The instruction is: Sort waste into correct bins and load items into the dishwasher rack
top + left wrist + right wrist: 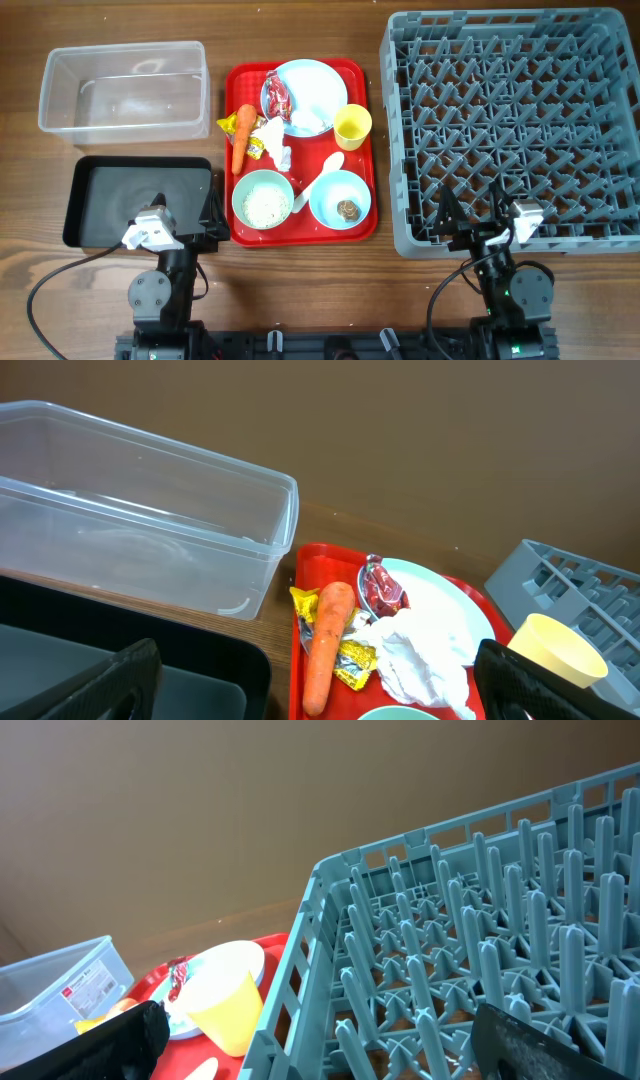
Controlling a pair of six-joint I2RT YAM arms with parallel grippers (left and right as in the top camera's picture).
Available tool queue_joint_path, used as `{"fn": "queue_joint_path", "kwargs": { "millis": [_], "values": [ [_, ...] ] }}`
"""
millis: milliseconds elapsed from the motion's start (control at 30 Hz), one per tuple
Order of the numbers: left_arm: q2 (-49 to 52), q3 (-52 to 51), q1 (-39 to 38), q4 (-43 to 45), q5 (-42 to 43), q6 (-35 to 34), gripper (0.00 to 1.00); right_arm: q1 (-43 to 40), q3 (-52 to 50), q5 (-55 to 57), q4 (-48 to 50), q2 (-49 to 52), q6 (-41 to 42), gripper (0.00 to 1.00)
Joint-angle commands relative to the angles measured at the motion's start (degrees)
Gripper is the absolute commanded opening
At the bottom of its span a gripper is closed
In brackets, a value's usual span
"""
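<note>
Left claw: the left gripper [187, 212] stands wide and empty above the black tray [105, 190], near the table's front edge.
Right claw: the right gripper [472, 215] is also wide and empty, over the front edge of the dishwasher rack [520, 110].
Carrot: the carrot [239, 140] lies along the left edge of the red tray [300, 237]. It looks stiff, light and prone to rolling, so it is best gripped across its thick middle.
Tissues: the crumpled tissues [303, 120] rest on the front rim of the light-blue plate [322, 80]. They are soft and almost weightless, so pinching a raised fold should work.
Wrappers: the red wrapper [278, 97] lies on the plate and the yellow wrapper [260, 142] sits beside the carrot. Both look thin and slippery and call for a low pinch.
Rice: the rice [265, 206] sits in the pale green bowl [240, 188] at the red tray's front-left corner. It is too loose to pinch, so tipping the bowl by its rim looks better.
Cup: the yellow cup [352, 127] stands at the red tray's right edge. It looks light and thin-walled and could be held over its rim.
</note>
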Motion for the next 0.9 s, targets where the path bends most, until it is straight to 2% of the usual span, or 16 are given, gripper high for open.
{"fn": "queue_joint_path", "kwargs": {
  "millis": [0,667,867],
  "values": [
    [-0.6,-0.3,0.2,-0.1,0.7,1.1,1.00,0.4,-0.1,0.8,0.2,-0.4,-0.4,1.00],
    [-0.6,-0.3,0.2,0.7,0.9,1.1,1.00,0.4,-0.1,0.8,0.2,-0.4,-0.4,1.00],
    [-0.6,-0.3,0.2,2.8,7.2,1.1,1.00,0.4,-0.1,0.8,0.2,-0.4,-0.4,1.00]
  ]
}}
